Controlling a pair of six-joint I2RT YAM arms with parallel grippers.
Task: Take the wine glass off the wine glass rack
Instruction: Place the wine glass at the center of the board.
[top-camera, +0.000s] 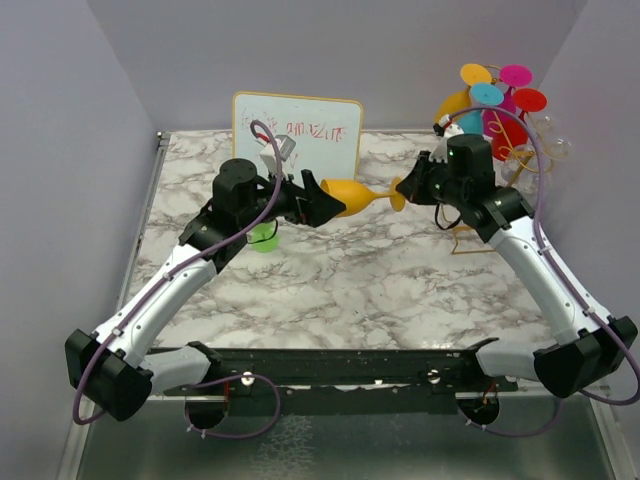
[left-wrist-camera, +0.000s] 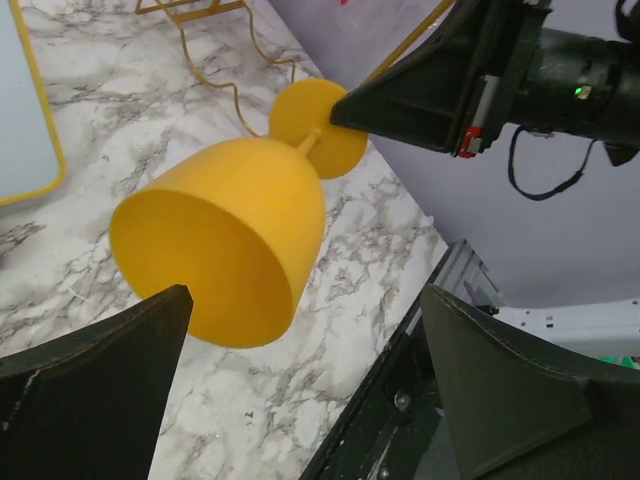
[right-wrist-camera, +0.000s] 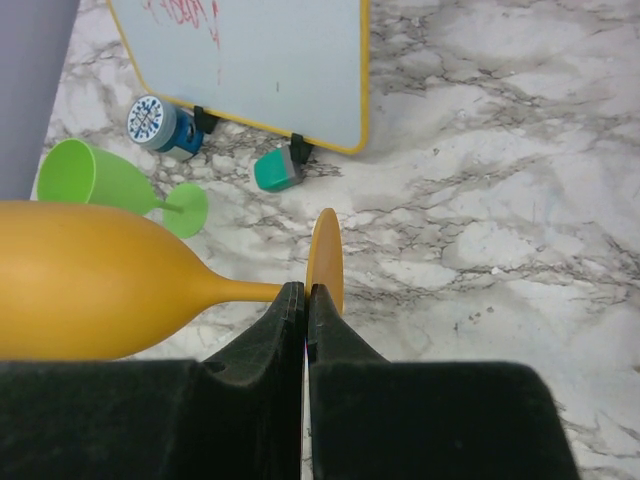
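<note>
An orange wine glass (top-camera: 362, 193) hangs on its side above the table, well away from the wine glass rack (top-camera: 508, 150), a gold wire stand at the back right. My right gripper (right-wrist-camera: 304, 290) is shut on the glass's round foot (right-wrist-camera: 325, 258). The bowl (left-wrist-camera: 220, 250) points its mouth at my left gripper (left-wrist-camera: 305, 300), which is open wide, one finger (left-wrist-camera: 110, 380) close by the bowl's rim and the other finger (left-wrist-camera: 510, 380) well clear of it. From the top view the left gripper (top-camera: 325, 205) flanks the bowl's end.
Several coloured glasses (top-camera: 495, 90) hang on the rack. A whiteboard (top-camera: 297, 135) stands at the back centre, with a teal eraser (right-wrist-camera: 278, 168) and a blue round piece (right-wrist-camera: 155, 122) at its foot. A green glass (right-wrist-camera: 100, 180) stands on the marble under the left arm.
</note>
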